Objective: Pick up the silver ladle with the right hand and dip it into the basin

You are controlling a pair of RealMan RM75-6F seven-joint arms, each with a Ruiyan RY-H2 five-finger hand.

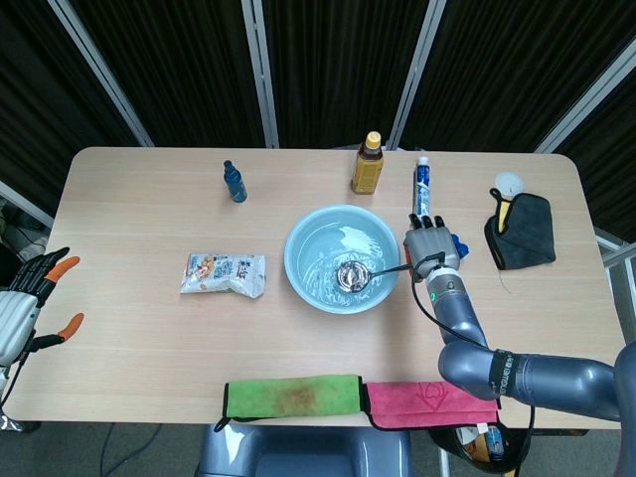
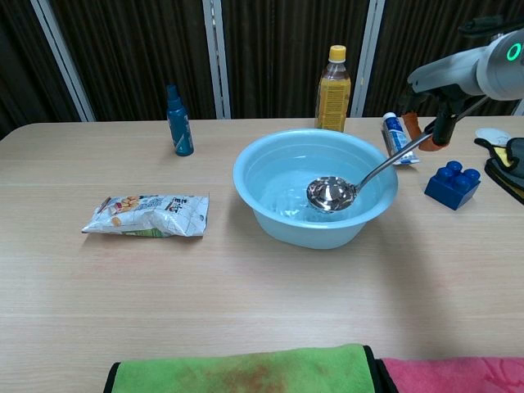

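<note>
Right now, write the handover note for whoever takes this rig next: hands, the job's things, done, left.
Right hand: grips the silver ladle by the handle end, beside the basin's right rim.
Left hand: off the table's left edge, holds nothing, fingers apart.
Basin: blue, mid-table, with water in it; the ladle's bowl is inside, at or just above the water.
Done: ladle picked up, brought into the basin.
Left: confirm the dip; nothing else visible.

The basin sits just left of the right hand, the ladle bowl inside it. The toy block lies below the hand, the tube behind it.
</note>
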